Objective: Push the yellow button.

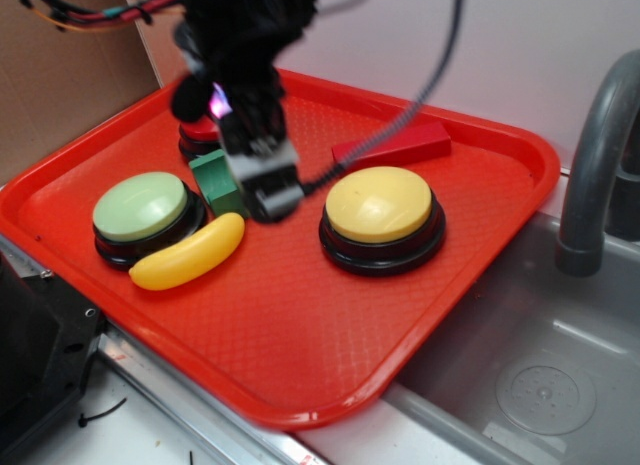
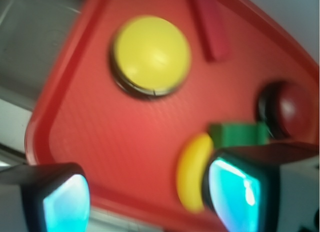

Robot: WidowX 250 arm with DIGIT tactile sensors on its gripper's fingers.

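My pincer (image 1: 262, 190) open, empty, hovering above tray centre; yellow button (image 1: 379, 204) lies well apart, toward sink side, untouched.

A grey sink basin (image 1: 530, 365) lies right of the red tray (image 1: 300, 375). A grey faucet (image 1: 595, 165) rises beside it. Behind: pale wall (image 1: 520, 45), brown cardboard panel (image 1: 60, 85).

On the red plastic tray (image 1: 300, 365), the pale-yellow domed push button (image 1: 379, 204) sat right of the yellow toy banana (image 1: 188, 253); the pale-green domed button (image 1: 140, 206) stood just behind the banana, and the red rectangular block (image 1: 405, 143) lay behind the yellow button
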